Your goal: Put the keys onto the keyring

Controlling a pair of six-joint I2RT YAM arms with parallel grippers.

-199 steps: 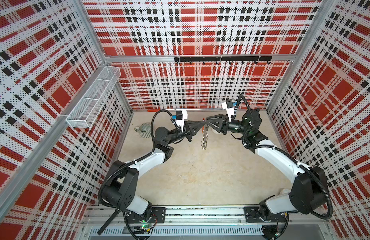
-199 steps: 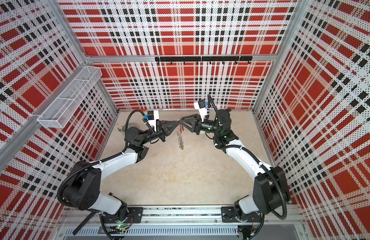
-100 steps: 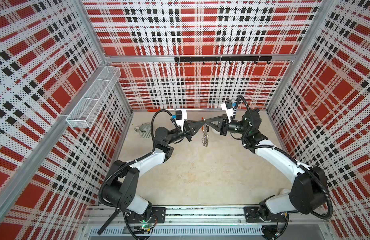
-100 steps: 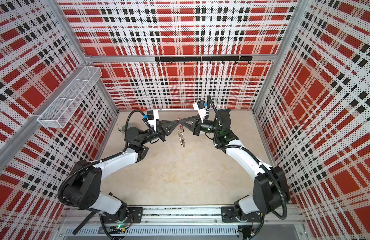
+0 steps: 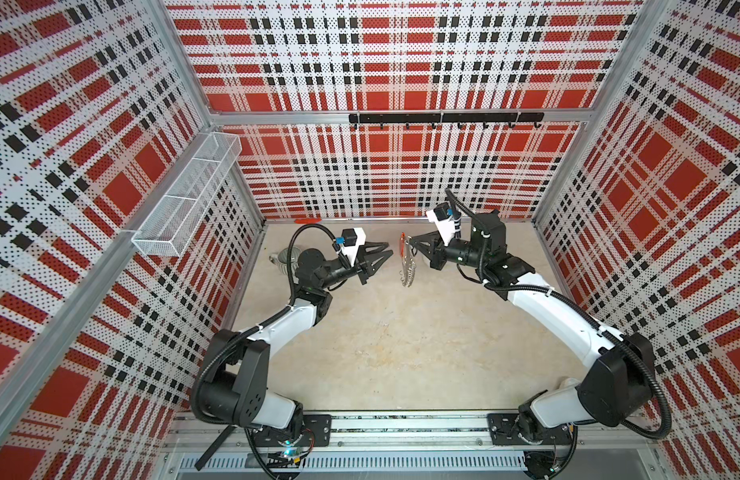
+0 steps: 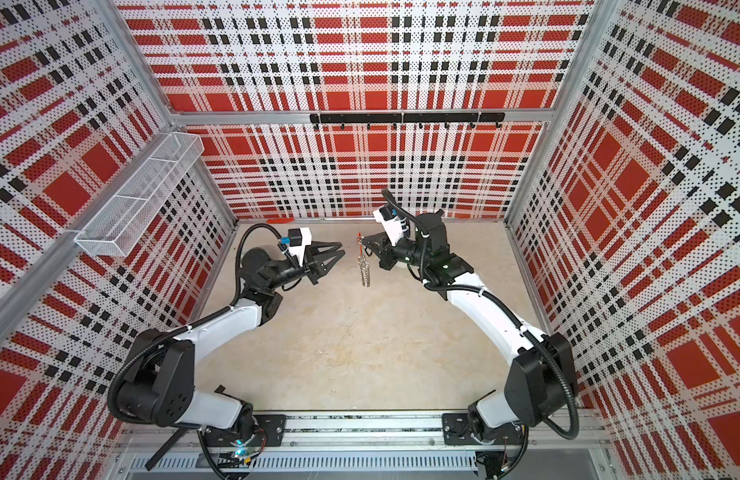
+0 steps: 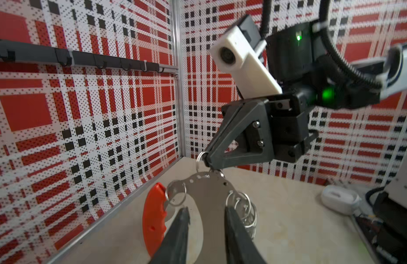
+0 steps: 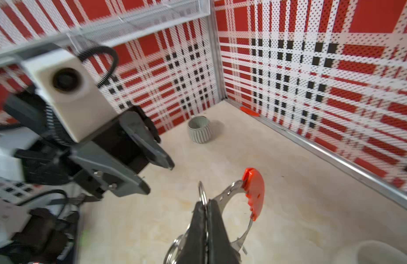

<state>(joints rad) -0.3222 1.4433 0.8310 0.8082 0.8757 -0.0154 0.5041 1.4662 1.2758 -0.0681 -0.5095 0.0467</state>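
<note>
The keyring hangs edge-on above the floor, between the two arms. It is a flat grey hoop with a red-orange section and small silver wire rings. My right gripper is shut on a wire ring at the keyring's top edge. A short way to the left, my left gripper stands open and holds nothing, its fingers apart from the hoop. The keys are out of view.
A grey ribbed cup stands at the back left, behind the left arm. A small red-orange strip lies along the back wall. A wire basket hangs on the left wall, a hook rail on the back wall.
The right gripper shut on the keyring's top. The left gripper then opened, let go and drew back to the left. The keyring now hangs from the right gripper alone.
</note>
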